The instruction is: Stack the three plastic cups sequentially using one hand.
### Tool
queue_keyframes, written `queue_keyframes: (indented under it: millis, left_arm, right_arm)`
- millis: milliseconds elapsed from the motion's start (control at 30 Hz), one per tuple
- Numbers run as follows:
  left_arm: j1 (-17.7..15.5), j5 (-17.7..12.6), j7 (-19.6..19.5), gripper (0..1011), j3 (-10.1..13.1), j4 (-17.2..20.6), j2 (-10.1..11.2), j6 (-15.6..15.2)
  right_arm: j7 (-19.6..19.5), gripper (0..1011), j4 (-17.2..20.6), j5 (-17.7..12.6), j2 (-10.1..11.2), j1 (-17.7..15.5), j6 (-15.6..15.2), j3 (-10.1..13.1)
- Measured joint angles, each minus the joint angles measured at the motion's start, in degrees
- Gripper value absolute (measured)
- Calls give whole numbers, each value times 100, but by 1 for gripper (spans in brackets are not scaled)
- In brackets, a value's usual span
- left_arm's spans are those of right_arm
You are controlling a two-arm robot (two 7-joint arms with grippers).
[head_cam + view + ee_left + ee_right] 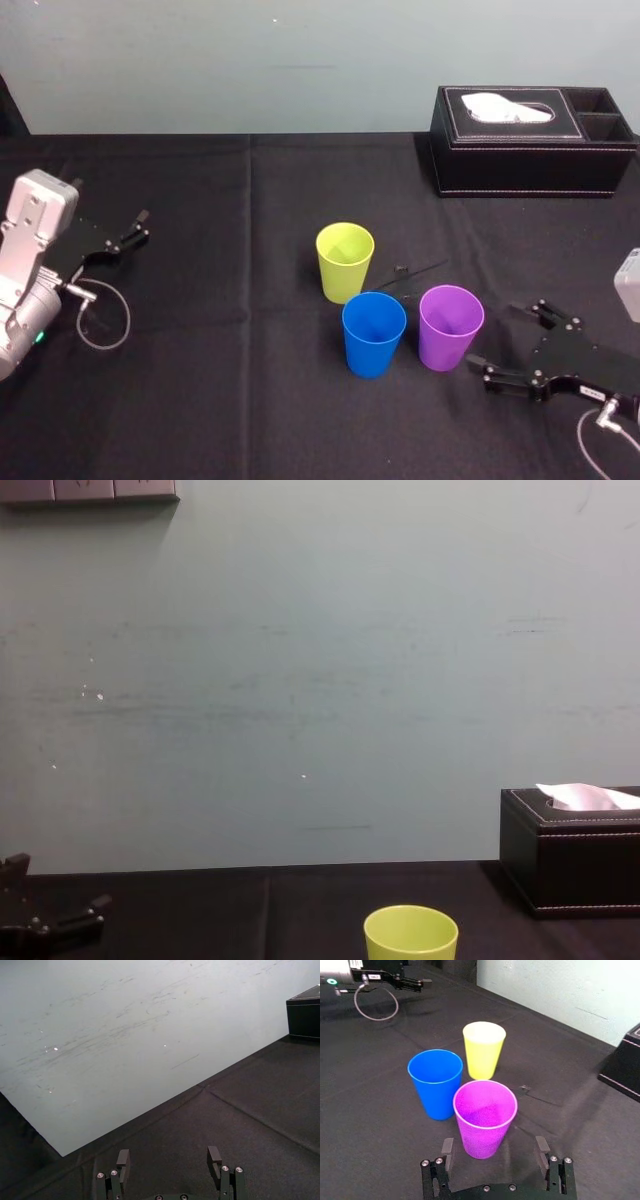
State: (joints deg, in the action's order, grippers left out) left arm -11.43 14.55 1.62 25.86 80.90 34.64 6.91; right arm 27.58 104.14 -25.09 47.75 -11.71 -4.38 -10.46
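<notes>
Three plastic cups stand upright and close together on the black cloth: a lime-green cup (pixel 345 262) (pixel 483 1049) (pixel 410 935) farthest back, a blue cup (pixel 374 333) (pixel 436 1082) in front of it, and a purple cup (pixel 450 327) (pixel 485 1112) to the blue one's right. My right gripper (pixel 503 338) (pixel 495 1151) sits low over the table just right of the purple cup. It is open, its fingers (pixel 448 1149) pointing toward the cup without touching it. My left gripper (pixel 138 228) (pixel 169 1159) is parked at the far left, open and empty.
A black tissue box (pixel 530 140) (pixel 575 855) stands at the back right by the wall. A thin dark cable (pixel 415 272) lies behind the purple cup. A cable loop (pixel 105 320) hangs by the left arm. Bare cloth spreads across the left and front.
</notes>
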Motion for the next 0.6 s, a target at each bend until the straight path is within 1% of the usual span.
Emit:
queue_keyframes:
  millis: [400, 600]
  left_arm:
    - [0, 0, 0, 1011, 0, 0, 0, 0]
    - [0, 0, 0, 1011, 0, 0, 0, 0]
  right_arm:
    - [131, 1003, -24, 62, -158, 45, -24, -98]
    - [138, 1003, -161, 79, -295, 143, -31, -173]
